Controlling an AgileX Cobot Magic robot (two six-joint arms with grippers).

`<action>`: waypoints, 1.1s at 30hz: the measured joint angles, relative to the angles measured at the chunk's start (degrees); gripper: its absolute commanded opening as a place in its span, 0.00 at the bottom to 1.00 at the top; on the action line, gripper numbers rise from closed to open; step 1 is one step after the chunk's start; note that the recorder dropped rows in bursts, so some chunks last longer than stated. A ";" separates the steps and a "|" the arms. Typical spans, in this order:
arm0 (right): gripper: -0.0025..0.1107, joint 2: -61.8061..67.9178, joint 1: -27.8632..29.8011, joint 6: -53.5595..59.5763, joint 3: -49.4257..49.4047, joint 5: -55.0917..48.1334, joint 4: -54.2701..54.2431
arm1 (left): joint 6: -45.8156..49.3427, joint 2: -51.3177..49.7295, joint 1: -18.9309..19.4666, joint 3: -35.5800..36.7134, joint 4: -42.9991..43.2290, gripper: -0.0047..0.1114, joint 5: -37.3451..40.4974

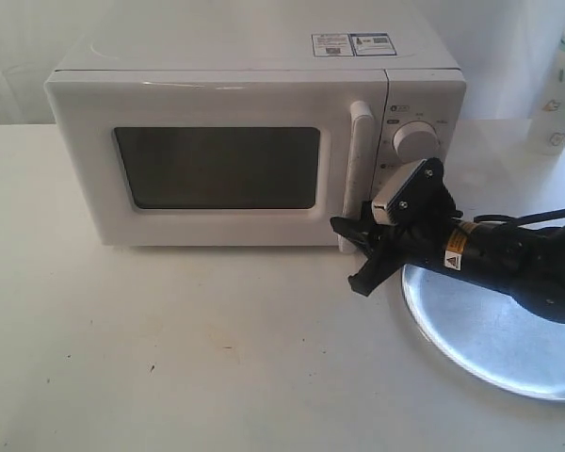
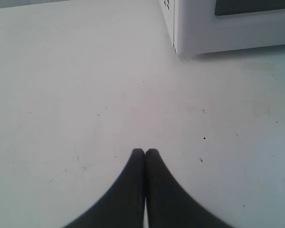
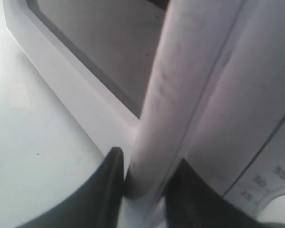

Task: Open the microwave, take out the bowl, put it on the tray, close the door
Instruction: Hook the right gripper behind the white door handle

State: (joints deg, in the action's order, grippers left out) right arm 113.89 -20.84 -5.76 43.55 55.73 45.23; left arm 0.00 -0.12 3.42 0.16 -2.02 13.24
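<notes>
The white microwave (image 1: 226, 141) stands at the back of the table with its door (image 1: 217, 104) closed. Nothing of the bowl shows; the dark window hides the inside. A shiny silver tray (image 1: 490, 330) lies on the table to the microwave's right front. My right gripper (image 1: 351, 254) reaches over the tray to the lower end of the vertical bar handle (image 1: 358, 160). In the right wrist view its two black fingers (image 3: 109, 190) sit on either side of the handle (image 3: 171, 95), pressed against it. My left gripper (image 2: 145, 152) is shut and empty above bare table, near the microwave's corner (image 2: 228, 28).
A white patterned roll, like paper towels (image 1: 563, 85), stands at the back right, beside the microwave. Two round dials (image 1: 414, 141) sit on the panel right of the handle. The white table (image 1: 169, 348) spreads in front of the microwave.
</notes>
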 measured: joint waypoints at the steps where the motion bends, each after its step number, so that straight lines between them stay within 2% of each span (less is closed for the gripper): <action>1: 0.02 0.00 0.00 -0.02 0.00 0.02 0.12 | 0.00 0.00 0.00 0.00 0.00 0.04 0.00; 33: 0.02 1.13 1.40 -0.30 0.53 4.62 6.10 | 0.00 0.00 0.00 0.00 0.00 0.04 0.00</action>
State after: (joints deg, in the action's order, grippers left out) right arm 115.02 -19.45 -6.06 44.08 60.35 51.33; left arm 0.00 -0.12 3.42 0.16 -2.02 13.24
